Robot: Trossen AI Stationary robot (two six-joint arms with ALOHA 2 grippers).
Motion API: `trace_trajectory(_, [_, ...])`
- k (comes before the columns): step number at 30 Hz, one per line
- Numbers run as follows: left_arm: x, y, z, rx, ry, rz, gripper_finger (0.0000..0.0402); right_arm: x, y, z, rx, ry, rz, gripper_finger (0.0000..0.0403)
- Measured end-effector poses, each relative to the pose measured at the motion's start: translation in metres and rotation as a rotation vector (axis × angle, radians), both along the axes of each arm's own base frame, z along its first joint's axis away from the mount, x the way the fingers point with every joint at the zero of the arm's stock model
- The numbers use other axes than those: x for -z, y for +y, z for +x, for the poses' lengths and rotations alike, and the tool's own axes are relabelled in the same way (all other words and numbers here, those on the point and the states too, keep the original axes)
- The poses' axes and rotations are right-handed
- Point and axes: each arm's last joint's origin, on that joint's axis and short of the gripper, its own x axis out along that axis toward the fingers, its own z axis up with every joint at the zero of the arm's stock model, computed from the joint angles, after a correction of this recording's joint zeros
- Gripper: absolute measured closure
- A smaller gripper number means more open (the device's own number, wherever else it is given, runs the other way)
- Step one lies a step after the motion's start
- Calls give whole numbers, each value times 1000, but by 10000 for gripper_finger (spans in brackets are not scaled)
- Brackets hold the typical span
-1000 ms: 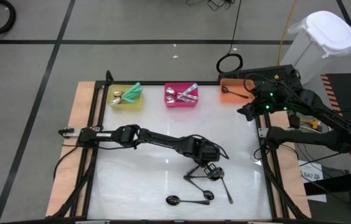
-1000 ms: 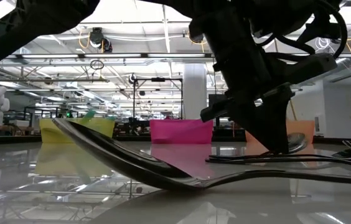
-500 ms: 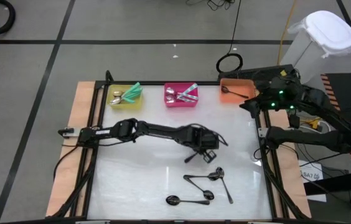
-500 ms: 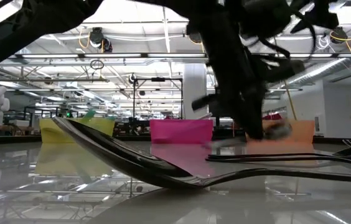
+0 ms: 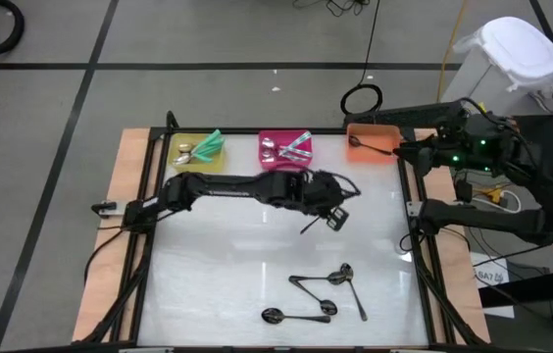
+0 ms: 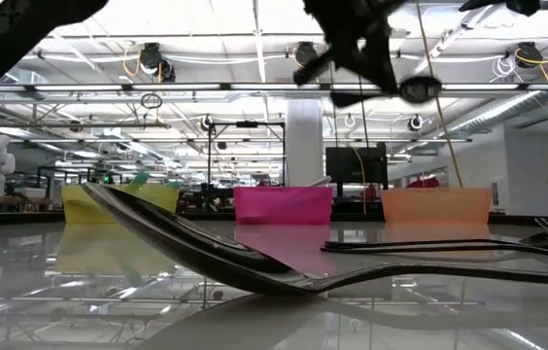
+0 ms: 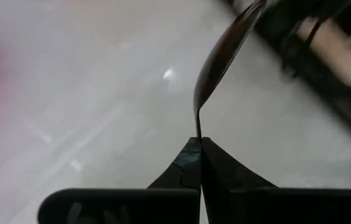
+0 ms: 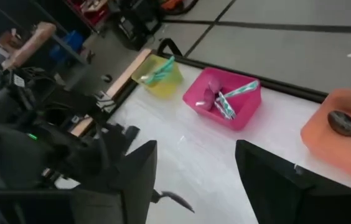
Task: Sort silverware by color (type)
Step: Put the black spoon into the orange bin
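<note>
My left gripper [image 5: 326, 221] hangs over the middle of the table, shut on a dark spoon [image 7: 216, 74] that it holds high above the tabletop. The low view shows this spoon's bowl [image 6: 420, 89] up in the air. Several other spoons [image 5: 330, 294] lie flat on the white table near its front edge. My right gripper [image 8: 197, 180] hovers open at the far right by the orange bin [image 5: 373, 144], with nothing between its fingers. My left gripper pinches the dark spoon's thin handle [image 7: 198, 132] close to the bowl between its two shut fingertips. The spoon lies across the fingertips, bowl out on one side and handle on the other. It is lifted clear of the table.
Three bins stand along the far edge: yellow [image 5: 198, 152] with teal-handled spoons, pink [image 5: 286, 150] with silver ones, and the orange bin with one dark spoon [image 8: 343, 123]. A raised frame runs round the table. The middle of the table is bare.
My left gripper has risen from the cluster of spoons near the front edge and gone toward the far edge, carrying the dark spoon up off the table. My right gripper has drawn back a little, up and toward the far right corner.
</note>
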Motion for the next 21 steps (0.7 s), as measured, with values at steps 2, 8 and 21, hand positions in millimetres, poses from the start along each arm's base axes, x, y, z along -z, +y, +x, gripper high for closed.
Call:
trace_trajectory(2, [-17, 5, -4, -37, -63, -1, 400, -1, 1, -3, 19, -13, -6, 190])
trace_trajectory(8, [-68, 29, -13, -103, -302, -4, 400, -6, 2, -5, 44, -95, 5, 190])
trace_trajectory(21, [-144, 64, -21, -166, -857, -6, 401, -17, 1, -1, 30, -226, 17, 190])
